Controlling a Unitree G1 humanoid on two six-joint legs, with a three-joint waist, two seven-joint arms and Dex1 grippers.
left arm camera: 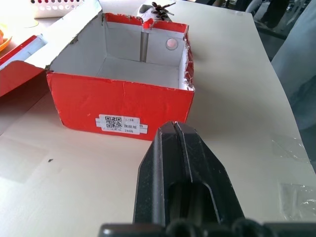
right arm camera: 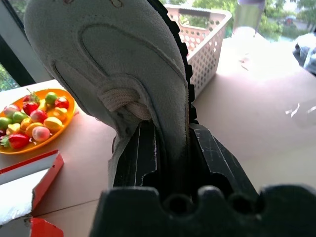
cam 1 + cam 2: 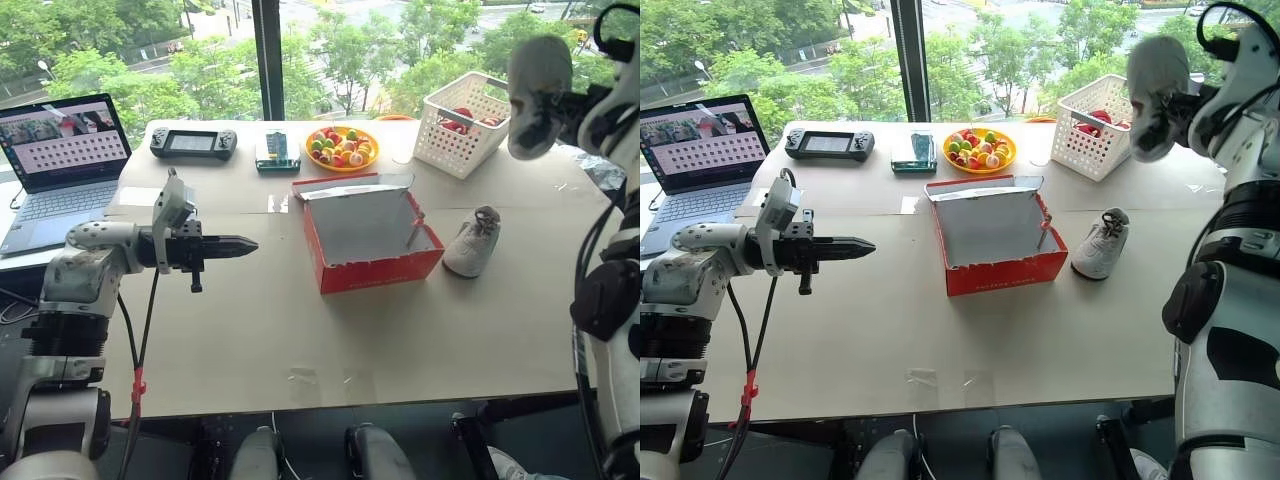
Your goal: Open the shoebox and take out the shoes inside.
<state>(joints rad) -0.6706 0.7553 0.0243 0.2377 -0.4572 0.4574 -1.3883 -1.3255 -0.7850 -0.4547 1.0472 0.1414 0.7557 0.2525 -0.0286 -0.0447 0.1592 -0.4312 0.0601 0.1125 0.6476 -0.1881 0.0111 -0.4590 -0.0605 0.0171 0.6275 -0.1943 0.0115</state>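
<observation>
Two arms flank the table (image 3: 400, 340). Left gripper (image 3: 245, 243): held level, pointing across toward the shoebox (image 3: 370, 262), jaws together, empty. Right gripper (image 2: 170, 148): raised high at the right, jaws clamped on one grey-beige shoe (image 3: 538, 85). Shoebox: red, open, greyish-white inside, mid-table. Second shoe (image 3: 474, 240): on the table just right of the box.

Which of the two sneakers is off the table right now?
The sneaker clamped in the right gripper, raised near the white basket. The other sneaker sits on the table beside the open shoebox.
</observation>
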